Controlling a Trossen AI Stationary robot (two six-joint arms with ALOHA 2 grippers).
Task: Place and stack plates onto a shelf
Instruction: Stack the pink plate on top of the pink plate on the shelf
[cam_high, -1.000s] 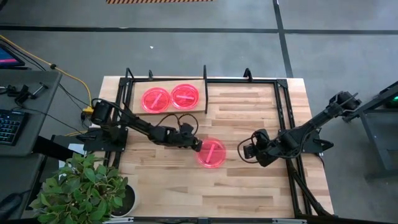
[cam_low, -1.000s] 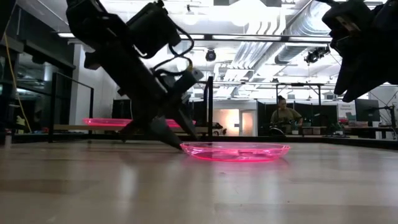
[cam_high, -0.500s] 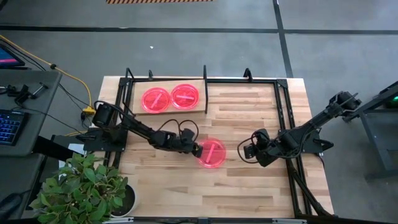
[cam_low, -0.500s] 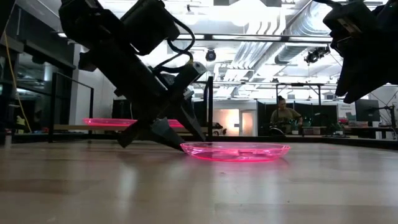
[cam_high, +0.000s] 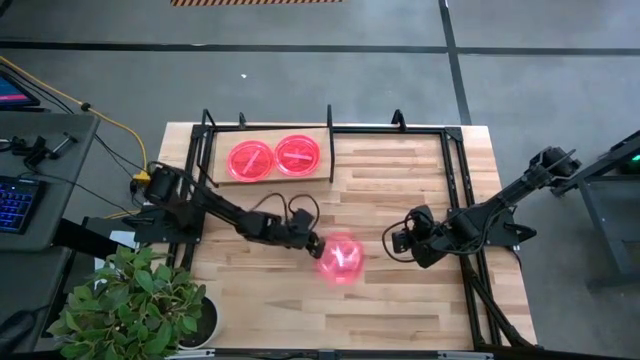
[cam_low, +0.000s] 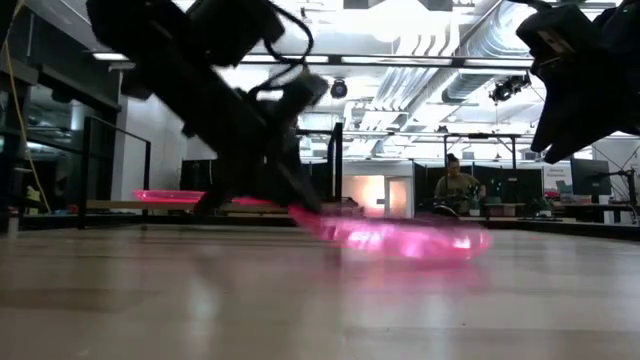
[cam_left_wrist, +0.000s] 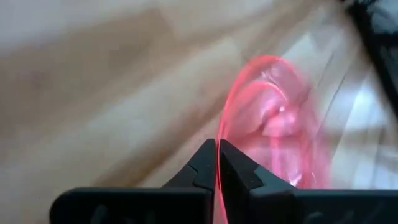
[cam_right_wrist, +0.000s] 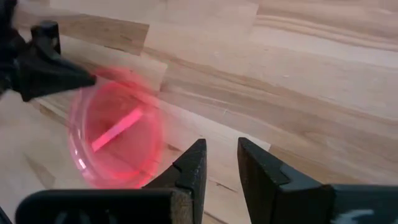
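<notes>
Mid-table, left pincer (cam_high: 316, 246) nips translucent round plate (cam_high: 342, 260).

Motion blur and cropped arms

The plate (cam_low: 400, 238) at centre frame in the low view is smeared, its rim outline lost; the left gripper (cam_low: 300, 205) beside it blurs too. The right gripper (cam_low: 585, 85) is cut by the upper right edge.

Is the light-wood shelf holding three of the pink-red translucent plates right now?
No, the high view shows only two pink-red plates side by side on the shelf.
</notes>
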